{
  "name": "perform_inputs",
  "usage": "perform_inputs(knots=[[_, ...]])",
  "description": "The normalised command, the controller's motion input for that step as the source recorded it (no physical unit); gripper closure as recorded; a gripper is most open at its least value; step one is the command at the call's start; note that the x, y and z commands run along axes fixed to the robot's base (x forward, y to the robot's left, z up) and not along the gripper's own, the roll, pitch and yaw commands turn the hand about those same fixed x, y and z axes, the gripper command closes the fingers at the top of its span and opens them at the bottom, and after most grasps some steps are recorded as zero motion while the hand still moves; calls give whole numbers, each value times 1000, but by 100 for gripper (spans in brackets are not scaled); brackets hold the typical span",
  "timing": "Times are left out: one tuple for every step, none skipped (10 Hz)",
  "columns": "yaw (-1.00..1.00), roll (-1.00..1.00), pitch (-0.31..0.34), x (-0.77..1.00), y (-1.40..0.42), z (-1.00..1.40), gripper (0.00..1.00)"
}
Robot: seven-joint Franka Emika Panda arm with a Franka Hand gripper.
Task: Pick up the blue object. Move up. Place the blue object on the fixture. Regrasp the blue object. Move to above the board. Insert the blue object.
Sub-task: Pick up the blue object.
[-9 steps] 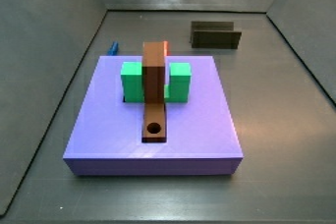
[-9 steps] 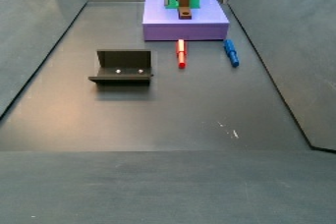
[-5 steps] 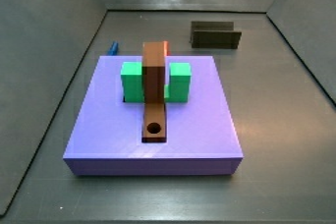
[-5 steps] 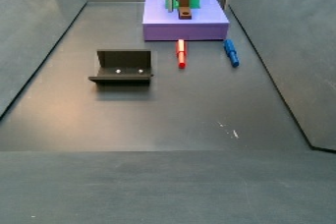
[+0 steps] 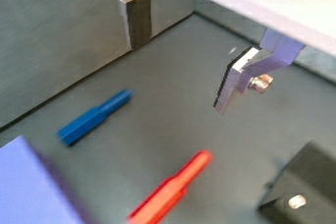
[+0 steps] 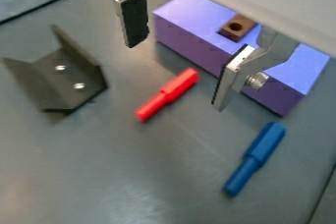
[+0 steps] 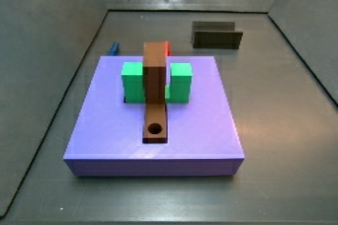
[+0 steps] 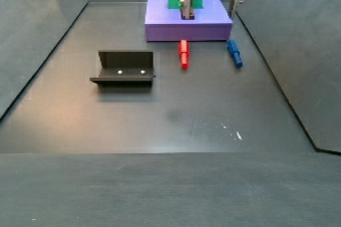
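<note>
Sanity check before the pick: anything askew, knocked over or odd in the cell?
Nothing stands out. The blue object and a red peg lie flat on the floor beside the board. The fixture stands upright, empty. The gripper hangs open above the pegs, holding nothing.

No readable text, labels, brands, numbers or signs anywhere. The board [image 6: 210, 27], blue object [image 6: 254, 157], red peg [image 6: 167, 94] and fixture [image 6: 59, 69] carried plain, unmarked surfaces. The gripper [image 6: 180, 59] hung above the floor, fingers [image 6: 132, 19] spread apart, bearing no markings either.
</note>
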Motion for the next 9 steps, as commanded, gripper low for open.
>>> perform_inputs(knots=[[-109, 97, -166, -446, -389, -414, 0], [-100, 61, -201, -514, -343, -437, 0], [-83, 61, -221, -549, -317, -483, 0], [-60, 44, -239, -551, -306, -474, 0], [-14, 9, -256, -529, -283, -449, 0], [0, -33, -281, -374, -137, -377, 0], [63, -17, -213, -114, -94, -389, 0], [71, 0, -183, -77, -103, -394, 0], [66, 10, -200, -134, -131, -429, 0]])
